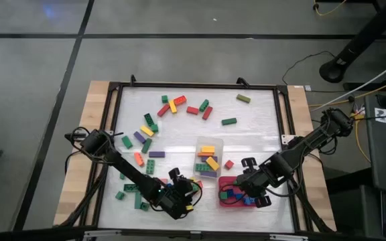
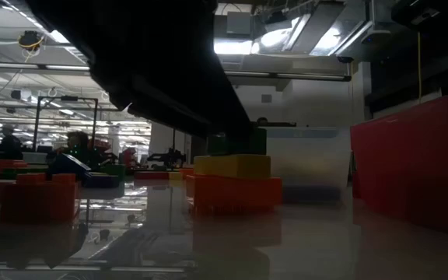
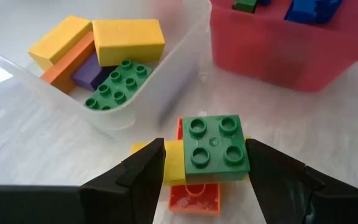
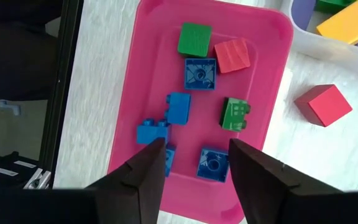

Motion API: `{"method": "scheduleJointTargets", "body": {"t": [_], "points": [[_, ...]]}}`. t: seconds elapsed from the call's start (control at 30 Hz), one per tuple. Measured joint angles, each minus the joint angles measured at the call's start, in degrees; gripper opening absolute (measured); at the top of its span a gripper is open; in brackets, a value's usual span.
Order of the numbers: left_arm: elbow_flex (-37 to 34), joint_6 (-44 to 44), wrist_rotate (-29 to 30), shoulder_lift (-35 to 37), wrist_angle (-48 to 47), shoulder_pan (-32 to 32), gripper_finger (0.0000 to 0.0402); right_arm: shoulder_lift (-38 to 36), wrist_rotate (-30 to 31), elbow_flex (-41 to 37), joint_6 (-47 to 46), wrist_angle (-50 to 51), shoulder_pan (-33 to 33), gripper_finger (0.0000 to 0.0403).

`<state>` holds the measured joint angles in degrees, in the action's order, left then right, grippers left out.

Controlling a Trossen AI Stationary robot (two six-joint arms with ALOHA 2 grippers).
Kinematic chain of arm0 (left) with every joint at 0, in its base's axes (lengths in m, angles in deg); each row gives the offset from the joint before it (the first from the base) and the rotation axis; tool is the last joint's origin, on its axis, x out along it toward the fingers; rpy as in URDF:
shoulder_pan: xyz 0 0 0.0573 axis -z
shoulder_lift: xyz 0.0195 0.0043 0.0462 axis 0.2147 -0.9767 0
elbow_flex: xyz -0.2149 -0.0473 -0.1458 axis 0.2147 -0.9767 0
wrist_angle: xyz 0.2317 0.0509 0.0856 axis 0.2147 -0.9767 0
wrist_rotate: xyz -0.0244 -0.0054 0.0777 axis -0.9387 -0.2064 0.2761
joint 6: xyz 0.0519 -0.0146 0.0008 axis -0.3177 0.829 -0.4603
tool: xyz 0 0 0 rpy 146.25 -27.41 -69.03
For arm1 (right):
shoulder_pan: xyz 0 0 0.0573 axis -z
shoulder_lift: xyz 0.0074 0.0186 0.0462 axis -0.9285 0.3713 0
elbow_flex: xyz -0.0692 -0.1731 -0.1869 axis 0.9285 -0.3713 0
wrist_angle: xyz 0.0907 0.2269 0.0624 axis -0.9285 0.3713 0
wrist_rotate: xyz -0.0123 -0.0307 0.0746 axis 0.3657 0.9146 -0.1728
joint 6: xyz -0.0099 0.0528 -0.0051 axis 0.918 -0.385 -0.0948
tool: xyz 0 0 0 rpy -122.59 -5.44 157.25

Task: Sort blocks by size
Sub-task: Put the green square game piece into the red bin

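High view: we see loose blocks scattered on the table; both grippers are visible at the ends of their arms.
Low view: a dark arm hides part of the scene; stacked studded bricks show.
Left wrist view: left gripper spread around a glossy green four-stud brick, contact unclear; clear tub cut off.
Right wrist view: right gripper spread, empty, above the smooth red tray of short blocks.

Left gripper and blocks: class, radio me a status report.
Left gripper open around small green block. Right gripper open, empty over red tray. Red and yellow blocks crowd underneath.

We note the low view dim, an arm silhouetted against bright ceiling lights; the glossy surface mirrors them.
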<state>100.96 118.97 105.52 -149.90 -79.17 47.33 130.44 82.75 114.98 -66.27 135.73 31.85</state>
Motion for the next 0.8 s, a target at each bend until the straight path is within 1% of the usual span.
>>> {"method": "scheduleJointTargets", "body": {"t": [0.13,0.23,0.3,0.47,0.73,0.8], "points": [[0.00,0.00,-0.02,0.00,-0.05,-0.16,0.0207,-0.01,0.01,0.00,0.00,-0.02,0.00,0.0175],[0.00,0.00,-0.02,0.00,-0.02,-0.16,0.0196,-0.01,0.03,0.00,0.00,-0.03,0.00,0.0175],[0.00,0.18,-0.02,0.00,-0.06,-0.16,0.0179,-0.01,0.01,0.00,0.01,-0.02,0.00,0.0175],[0.00,0.01,0.02,0.18,0.01,-0.16,0.0118,-0.01,0.01,0.00,0.02,-0.02,0.00,0.0175],[1.04,-0.08,-0.48,2.85,0.48,-0.10,0.0116,-0.01,0.04,-0.02,0.02,0.02,0.00,0.0175],[1.38,-0.28,-0.46,3.52,1.84,-0.10,0.0116,-0.01,0.10,-0.02,0.04,0.01,0.00,0.0175]]}}
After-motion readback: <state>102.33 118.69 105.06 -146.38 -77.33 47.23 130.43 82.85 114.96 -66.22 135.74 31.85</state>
